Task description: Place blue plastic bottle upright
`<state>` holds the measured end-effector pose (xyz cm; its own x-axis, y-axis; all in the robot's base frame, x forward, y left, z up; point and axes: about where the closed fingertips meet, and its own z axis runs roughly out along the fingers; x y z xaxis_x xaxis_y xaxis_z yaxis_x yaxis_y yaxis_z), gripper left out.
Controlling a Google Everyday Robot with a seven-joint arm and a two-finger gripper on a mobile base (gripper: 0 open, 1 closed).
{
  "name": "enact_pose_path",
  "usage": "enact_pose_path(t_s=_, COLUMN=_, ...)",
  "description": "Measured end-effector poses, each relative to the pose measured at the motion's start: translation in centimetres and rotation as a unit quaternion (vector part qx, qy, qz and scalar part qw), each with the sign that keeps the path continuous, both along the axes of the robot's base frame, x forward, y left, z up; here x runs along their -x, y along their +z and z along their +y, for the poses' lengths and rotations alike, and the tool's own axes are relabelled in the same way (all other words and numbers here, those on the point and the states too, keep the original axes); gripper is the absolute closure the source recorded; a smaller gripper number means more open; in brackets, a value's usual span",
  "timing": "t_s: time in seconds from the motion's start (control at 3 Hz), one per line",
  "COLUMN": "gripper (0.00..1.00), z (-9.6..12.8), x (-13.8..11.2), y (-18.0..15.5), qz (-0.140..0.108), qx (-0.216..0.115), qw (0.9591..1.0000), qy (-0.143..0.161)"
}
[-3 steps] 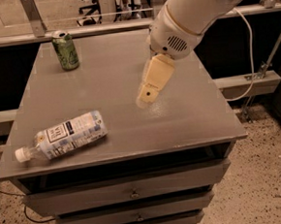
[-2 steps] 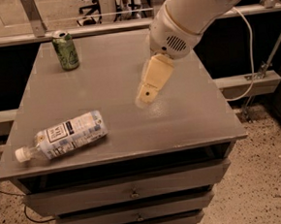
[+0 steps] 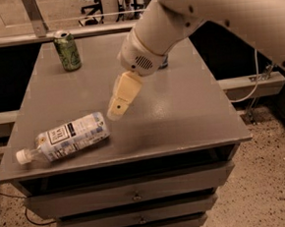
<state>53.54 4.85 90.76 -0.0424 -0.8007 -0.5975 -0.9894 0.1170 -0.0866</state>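
The blue plastic bottle (image 3: 65, 138) lies on its side near the front left of the grey cabinet top (image 3: 181, 107), white cap pointing left, label with dark print facing up. My gripper (image 3: 116, 111) hangs over the middle of the top, its cream fingers pointing down and left, just right of the bottle's base and apart from it. It holds nothing.
A green can (image 3: 67, 51) stands upright at the back left corner. A blue object (image 3: 164, 63) shows partly behind my arm at the back. The cabinet has drawers (image 3: 134, 195) below. A cable (image 3: 252, 84) hangs at the right.
My arm and gripper have moved left and forward, from the right middle of the top to close beside the bottle's base. The bottle and the can have not moved.
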Motion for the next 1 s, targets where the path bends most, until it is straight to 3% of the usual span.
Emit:
enact_pose_path(t_s=0.67, gripper=0.00, z=8.9, x=-1.3, y=-3.2, qz=0.050, qx=-0.026, qw=0.9956, qy=0.075)
enact_pose_path(t_s=1.0, gripper=0.00, z=11.8, x=-0.4, y=-3.2, qz=0.085, qx=-0.027, qw=0.9908, qy=0.103)
